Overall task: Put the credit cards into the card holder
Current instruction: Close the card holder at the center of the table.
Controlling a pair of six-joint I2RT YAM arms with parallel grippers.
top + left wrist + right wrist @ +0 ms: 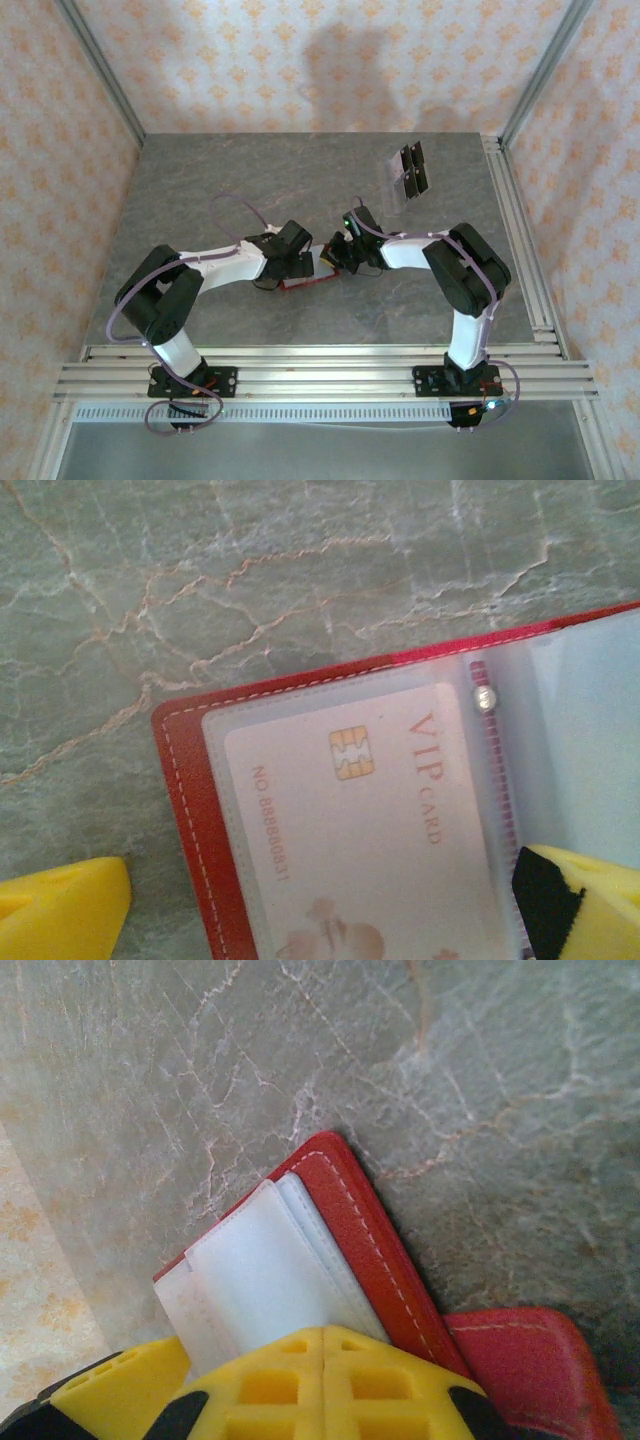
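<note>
At the middle of the grey marbled table [250, 180], toward its near edge, the card holder [306, 279] lay open between the two arms. Bare stone lay all round it, with wide free room on the far and left sides. An aluminium rail [320, 365] ran along the near edge and a second rail [522, 230] along the right edge. The credit cards [412, 170], dark, lay grouped well apart at the far right, near that second rail. In the left wrist view the holder's red stitched cover [185, 780] carried clear sleeves. The top sleeve contained a pale pink card [350, 820] printed "VIP CARD", with a gold chip and a number starting "NO.8888". The left gripper [320, 920] hung over it, its yellow fingers [60, 905] spread wide, one to each side of that card. The right gripper [325, 1380] had its fingers pressed together at the right end of the white sleeves [260, 1270]. Whether a sleeve was pinched between them could not be told.
</note>
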